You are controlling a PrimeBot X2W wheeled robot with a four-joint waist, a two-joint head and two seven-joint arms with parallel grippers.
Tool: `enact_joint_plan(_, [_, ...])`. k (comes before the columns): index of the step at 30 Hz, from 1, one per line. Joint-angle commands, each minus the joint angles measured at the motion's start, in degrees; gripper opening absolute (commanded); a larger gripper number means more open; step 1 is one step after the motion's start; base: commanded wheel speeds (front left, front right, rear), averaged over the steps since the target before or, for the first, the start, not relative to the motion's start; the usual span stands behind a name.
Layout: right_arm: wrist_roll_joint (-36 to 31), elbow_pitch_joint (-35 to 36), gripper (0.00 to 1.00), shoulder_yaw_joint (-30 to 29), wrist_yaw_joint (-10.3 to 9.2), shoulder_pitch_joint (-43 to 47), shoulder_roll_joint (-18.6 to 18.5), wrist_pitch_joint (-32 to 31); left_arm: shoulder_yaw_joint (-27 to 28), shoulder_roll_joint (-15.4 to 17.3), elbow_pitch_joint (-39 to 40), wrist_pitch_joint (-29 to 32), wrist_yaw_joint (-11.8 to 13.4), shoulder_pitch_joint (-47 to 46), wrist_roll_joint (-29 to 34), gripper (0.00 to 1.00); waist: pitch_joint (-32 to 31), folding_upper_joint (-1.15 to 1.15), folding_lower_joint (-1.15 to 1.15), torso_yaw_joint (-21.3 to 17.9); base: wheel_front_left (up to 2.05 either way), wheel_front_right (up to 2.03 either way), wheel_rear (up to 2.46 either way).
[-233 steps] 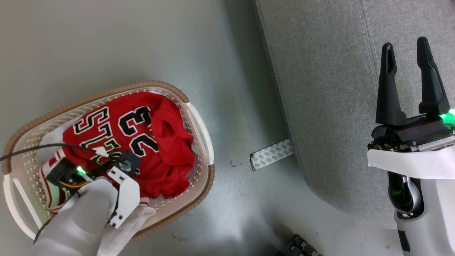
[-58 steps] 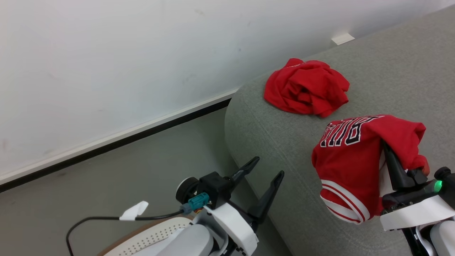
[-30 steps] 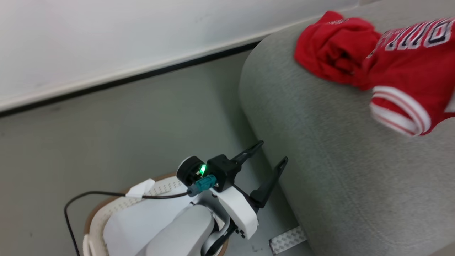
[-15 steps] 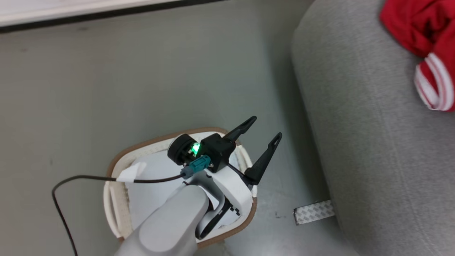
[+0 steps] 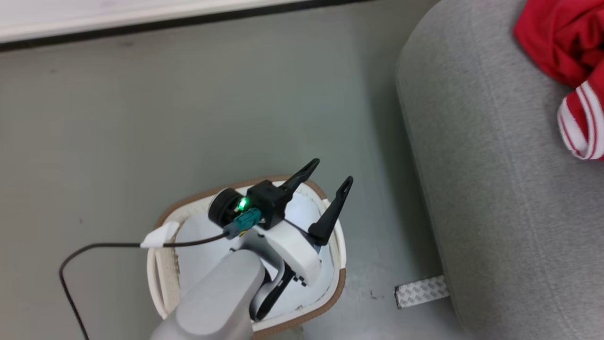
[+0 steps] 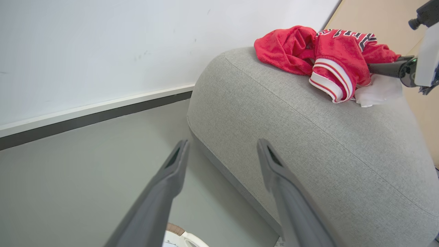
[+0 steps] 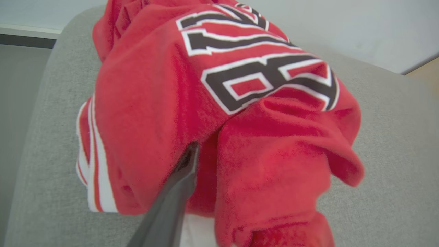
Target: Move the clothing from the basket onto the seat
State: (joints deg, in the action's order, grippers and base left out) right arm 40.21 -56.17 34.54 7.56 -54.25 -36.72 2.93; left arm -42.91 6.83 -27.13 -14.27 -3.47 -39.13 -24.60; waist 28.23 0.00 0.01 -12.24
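- Same grey-green floor (image 5: 188, 118), white wall (image 6: 103, 51) and dark skirting (image 6: 85, 118). The head cam has just tipped back down toward the floor, so the shift in that view is the camera, not the stuff.
- My left gripper (image 5: 331, 171) has its fingers spread wide with nothing in them, and it hangs above the basket (image 5: 198, 205). A few seconds back it was down in the red cloth there.
- Under it, the basket shows just the pale liner sheet (image 5: 203, 255). No red that I can see, though my own forearm (image 5: 222, 297) covers a chunk of it.
- On my right gripper (image 6: 377, 68), one finger (image 7: 178, 192) pokes up along the jersey (image 7: 240, 79). The other is buried under cloth, but the gripper is opening to let go.
- Two seconds ago the jersey hung off that gripper over the cushion. Now it's slumped on the seat (image 5: 495, 212), touching the other red garment (image 6: 284, 48) at the rounded end by the wall.
- So what changed: the clothing went from basket to seat, both pieces.
- My read is the task's basically done. What's left is getting the right hand loose and backing it out without snagging the jersey and dragging it toward the edge.
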Motion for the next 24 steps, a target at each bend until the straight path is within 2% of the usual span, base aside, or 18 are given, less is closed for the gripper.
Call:
enact_joint_plan(1, [1.4, -0.6, 1.00, 1.6, -0.15, 0.0, 0.5, -1.6, 0.6, 0.4, -0.5, -0.4, 0.3, 1.3, -0.8, 1.00, -3.1, 0.00, -0.01, -1.5, 0.00, 0.00, 0.00])
enact_joint_plan(8, [5.2, 0.9, 1.00, 7.7, -0.15, 3.2, -1.7, -6.2, 3.0, -0.3, -1.4, -0.9, 0.5, 5.6, -2.9, 1.00, -12.5, 0.00, -0.01, -2.5, 0.00, 0.00, 0.00])
enact_joint_plan(14, [8.2, 5.3, 1.00, 10.9, -0.15, 6.6, -6.4, -9.3, 7.2, 0.9, 0.6, -0.9, 1.6, 10.2, -3.5, 1.00, -18.4, 0.00, -0.01, -1.9, 0.00, 0.00, 0.00])
enact_joint_plan(21, [10.0, 15.9, 1.00, 9.4, -0.15, 10.0, -9.6, -2.1, 14.6, 3.0, 4.7, -0.9, 3.7, 15.3, -3.6, 1.00, -23.6, 0.00, -0.01, 0.8, 0.00, 0.00, 0.00])
enact_joint_plan(24, [9.2, 21.0, 1.00, 7.8, -0.15, 12.1, -8.7, 2.4, 18.3, 4.0, 6.5, -0.9, 4.7, 17.6, -3.8, 1.00, -25.8, 0.00, -0.01, 2.4, 0.00, 0.00, 0.00])
